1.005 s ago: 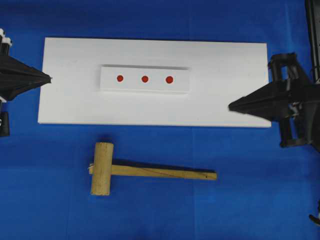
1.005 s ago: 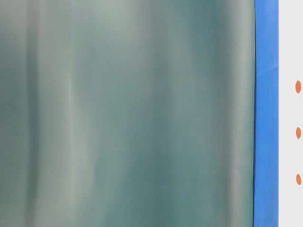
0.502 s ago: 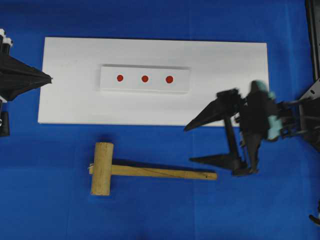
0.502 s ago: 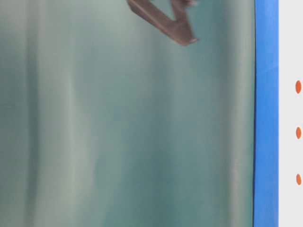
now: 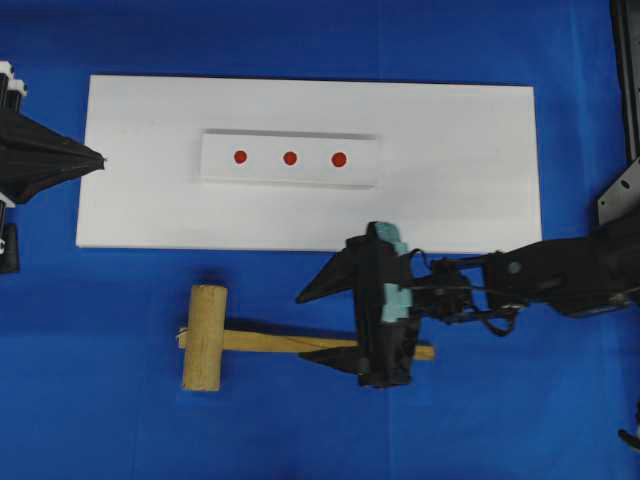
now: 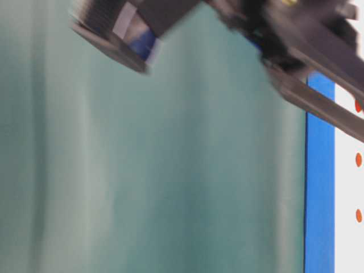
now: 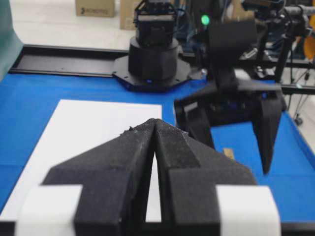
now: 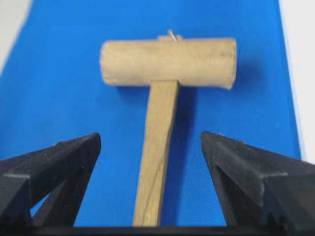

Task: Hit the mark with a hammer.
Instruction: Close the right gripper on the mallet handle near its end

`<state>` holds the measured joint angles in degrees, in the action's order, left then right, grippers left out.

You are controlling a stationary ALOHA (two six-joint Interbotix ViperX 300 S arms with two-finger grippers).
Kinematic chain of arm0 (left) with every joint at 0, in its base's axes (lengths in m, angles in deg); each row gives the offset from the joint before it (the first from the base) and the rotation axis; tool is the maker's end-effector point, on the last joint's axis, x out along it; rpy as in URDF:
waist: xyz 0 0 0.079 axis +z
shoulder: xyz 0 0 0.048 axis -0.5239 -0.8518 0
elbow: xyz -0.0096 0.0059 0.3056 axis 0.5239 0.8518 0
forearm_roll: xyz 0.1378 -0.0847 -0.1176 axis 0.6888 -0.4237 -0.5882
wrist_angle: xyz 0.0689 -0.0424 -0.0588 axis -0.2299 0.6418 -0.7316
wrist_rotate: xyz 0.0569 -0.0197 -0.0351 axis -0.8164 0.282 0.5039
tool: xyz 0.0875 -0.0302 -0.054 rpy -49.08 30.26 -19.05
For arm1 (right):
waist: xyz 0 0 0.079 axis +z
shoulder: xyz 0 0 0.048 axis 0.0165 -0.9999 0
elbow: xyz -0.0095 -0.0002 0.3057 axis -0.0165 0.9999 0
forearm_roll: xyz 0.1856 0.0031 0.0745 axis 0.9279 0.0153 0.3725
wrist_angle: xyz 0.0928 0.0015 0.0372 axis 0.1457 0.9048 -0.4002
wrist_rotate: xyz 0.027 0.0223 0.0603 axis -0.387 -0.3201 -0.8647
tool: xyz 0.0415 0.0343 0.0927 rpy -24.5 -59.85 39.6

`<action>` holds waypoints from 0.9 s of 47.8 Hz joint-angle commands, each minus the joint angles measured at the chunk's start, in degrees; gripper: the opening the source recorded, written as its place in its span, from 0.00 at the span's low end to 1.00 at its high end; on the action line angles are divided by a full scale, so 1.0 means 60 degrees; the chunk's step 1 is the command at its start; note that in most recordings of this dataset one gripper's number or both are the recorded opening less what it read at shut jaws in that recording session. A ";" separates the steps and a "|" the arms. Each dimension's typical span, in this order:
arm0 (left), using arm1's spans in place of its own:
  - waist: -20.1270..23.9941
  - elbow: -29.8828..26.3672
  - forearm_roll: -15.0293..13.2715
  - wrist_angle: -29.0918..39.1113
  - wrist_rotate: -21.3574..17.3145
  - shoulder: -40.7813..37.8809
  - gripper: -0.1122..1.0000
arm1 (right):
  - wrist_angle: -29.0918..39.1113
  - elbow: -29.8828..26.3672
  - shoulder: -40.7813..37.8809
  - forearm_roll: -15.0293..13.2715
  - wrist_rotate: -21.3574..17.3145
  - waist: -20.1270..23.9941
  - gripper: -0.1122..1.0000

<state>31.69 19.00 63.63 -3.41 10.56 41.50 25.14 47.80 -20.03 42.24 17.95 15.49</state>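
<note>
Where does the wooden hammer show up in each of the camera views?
Overhead: the hammer lies on the blue cloth, lower centre, head left, handle running right under the open right gripper.
Table-level: not in it.
Left wrist: only a sliver of the handle, right of centre.
Right wrist: centre, head at top, handle running down between the fingers.
Shared landmark: the right gripper.

A blurred green backdrop (image 6: 170,170) fills most of the view. Dark, blurred robot arm parts (image 6: 296,51) cross the top. At right, a blue strip (image 6: 318,199), a white surface (image 6: 348,239) with red dots; the mark (image 6: 358,160).
</note>
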 commanded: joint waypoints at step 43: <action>0.0000 0.0015 -0.0015 0.0044 0.0015 -0.0059 0.10 | -0.0308 -0.1626 -0.2651 0.0601 0.0337 0.0278 0.62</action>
<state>31.69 19.53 63.63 -2.97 10.65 41.41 22.95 38.66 -36.82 45.76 19.53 16.98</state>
